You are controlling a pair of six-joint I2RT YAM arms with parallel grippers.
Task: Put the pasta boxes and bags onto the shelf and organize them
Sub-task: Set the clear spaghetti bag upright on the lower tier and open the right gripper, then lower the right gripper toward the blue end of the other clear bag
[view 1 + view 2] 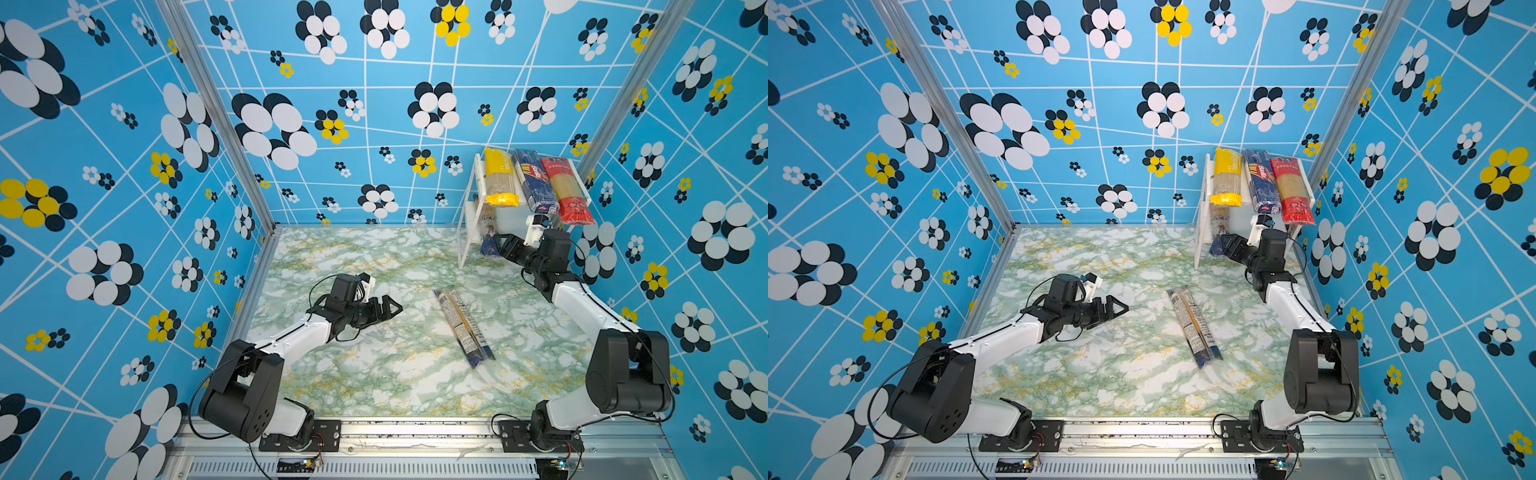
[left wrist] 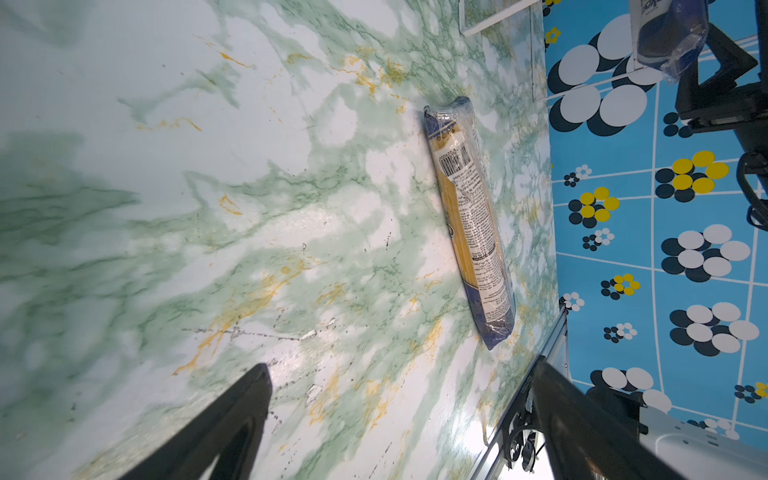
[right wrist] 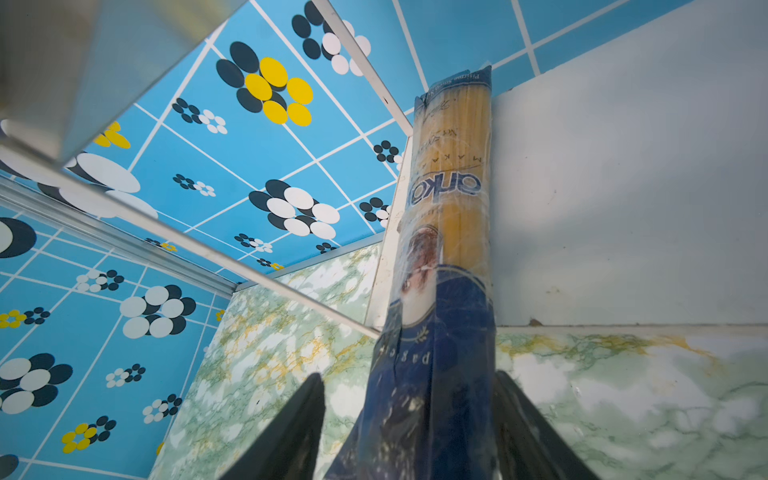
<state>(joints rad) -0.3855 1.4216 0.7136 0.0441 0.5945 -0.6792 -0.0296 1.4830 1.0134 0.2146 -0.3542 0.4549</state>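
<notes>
The white shelf (image 1: 468, 220) stands at the back right. On its top board lie a yellow pack (image 1: 500, 178), a dark blue Barilla pack (image 1: 534, 183) and a red pack (image 1: 567, 191). A clear pack with dark-blue ends (image 3: 449, 208) lies on the lower board (image 3: 623, 187), against the side panel. Its near end sticks out between the jaws of my right gripper (image 3: 409, 374), which is open; a gap shows beside one finger. A second clear pack (image 1: 463, 328) lies flat mid-table. My left gripper (image 1: 395, 309) hovers open and empty to its left.
Patterned blue walls close in the marble table (image 1: 374, 374) on three sides. An aluminium rail (image 1: 415, 432) with both arm bases runs along the front edge. The right arm (image 1: 582, 299) reaches along the right wall to the shelf.
</notes>
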